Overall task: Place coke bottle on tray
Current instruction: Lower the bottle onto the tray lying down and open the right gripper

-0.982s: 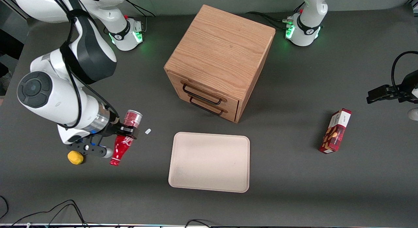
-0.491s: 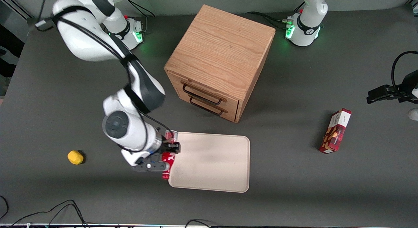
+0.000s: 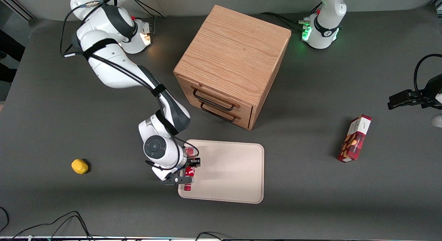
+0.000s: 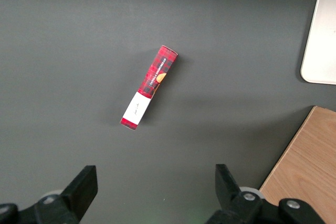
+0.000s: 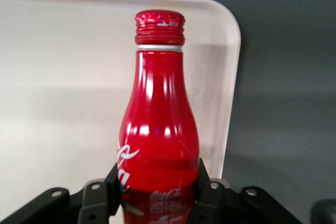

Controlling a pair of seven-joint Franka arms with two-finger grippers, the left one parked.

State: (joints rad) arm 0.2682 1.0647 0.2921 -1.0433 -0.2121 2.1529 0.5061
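Most of your task looks done: your end effector grips the bottle over the tray's edge; lowering and release remain.

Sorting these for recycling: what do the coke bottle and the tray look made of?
The coke bottle, shut in the gripper over the tray's working-arm end, looks like glossy painted metal, perhaps aluminium: sharp highlights, a silver ring under the ribbed cap. The tray looks like matte cream plastic or moulded fibre: no glare, rounded low rim.
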